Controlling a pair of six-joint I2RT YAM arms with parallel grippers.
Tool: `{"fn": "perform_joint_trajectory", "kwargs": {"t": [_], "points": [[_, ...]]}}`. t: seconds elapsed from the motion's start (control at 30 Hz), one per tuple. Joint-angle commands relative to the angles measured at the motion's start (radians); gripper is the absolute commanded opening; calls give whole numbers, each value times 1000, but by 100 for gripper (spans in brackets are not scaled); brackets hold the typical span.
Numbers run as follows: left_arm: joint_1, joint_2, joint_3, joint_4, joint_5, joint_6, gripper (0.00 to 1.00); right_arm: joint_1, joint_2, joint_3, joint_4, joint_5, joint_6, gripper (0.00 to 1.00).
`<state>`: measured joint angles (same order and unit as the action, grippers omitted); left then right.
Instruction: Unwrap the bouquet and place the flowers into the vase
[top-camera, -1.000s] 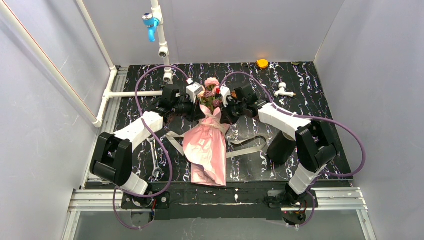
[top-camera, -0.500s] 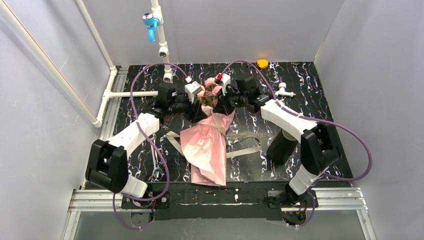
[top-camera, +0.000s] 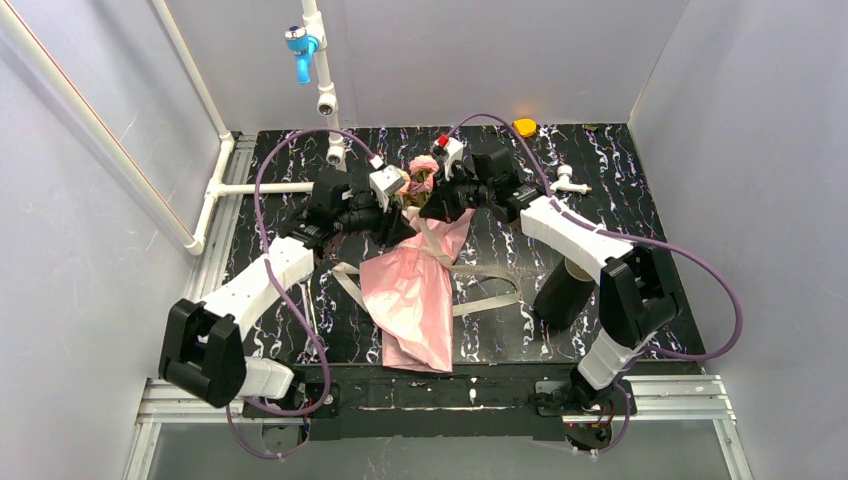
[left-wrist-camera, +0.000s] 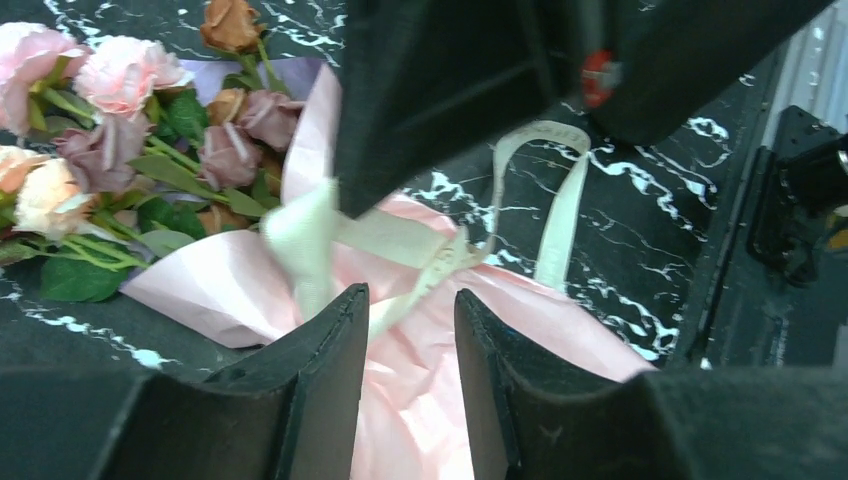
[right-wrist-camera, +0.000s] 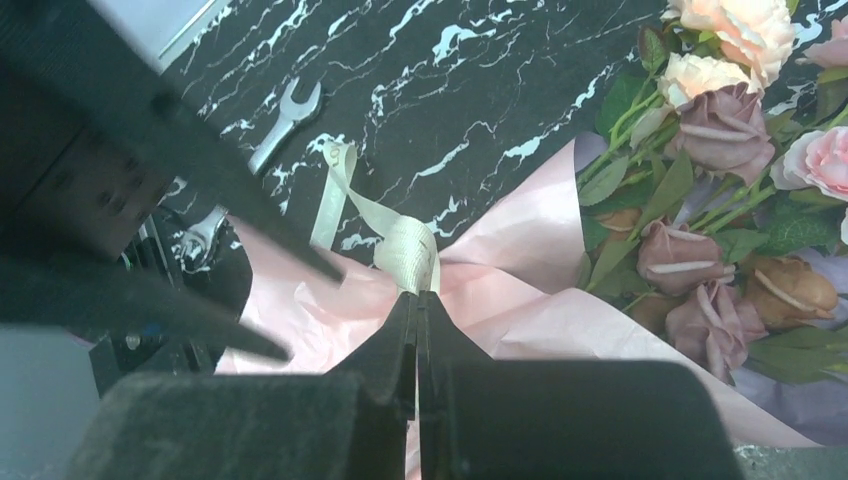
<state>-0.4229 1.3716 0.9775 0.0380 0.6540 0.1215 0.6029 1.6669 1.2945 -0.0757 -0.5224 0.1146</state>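
The bouquet (top-camera: 410, 290) lies flat mid-worktop (top-camera: 620, 200), paper not off yet. The right tool (right-wrist-camera: 417, 298) is pinched shut on the ribbon (right-wrist-camera: 405, 245). The left tool (left-wrist-camera: 410, 296) sits partly open by the knot, gripping nothing. If the right one yanks, I reckon the knot jams or the whole bundle drags along.

The bouquet (top-camera: 412, 300) is laid along the middle of the desk (top-camera: 620, 200), with the flowers (top-camera: 422, 175) at its far end. The ribbon (top-camera: 490, 300) is spread out to both sides of it. The vase (top-camera: 562, 293) is set to its right, the wrench (right-wrist-camera: 270, 125) to its left.
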Motion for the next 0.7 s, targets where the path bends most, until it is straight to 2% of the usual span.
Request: {"fn": "perform_joint_trajectory", "kwargs": {"t": [0.0,0.2,0.33,0.5,0.67], "points": [[-53,-104,-61,-3,-26,-46,41,-9,33,71,50,8,58,1],[-103,-113,-105,25,-71,-68,48,-15,48,83,45,-1,80,1],[-113,-3,-65,54,-160,-175,48,-14,49,84,53,-15,97,1],[-112,87,-41,159,-217,-270,55,-14,38,85,58,-23,111,1],[-111,166,-1,202,-237,-339,54,-13,26,76,64,-22,134,1]]}}
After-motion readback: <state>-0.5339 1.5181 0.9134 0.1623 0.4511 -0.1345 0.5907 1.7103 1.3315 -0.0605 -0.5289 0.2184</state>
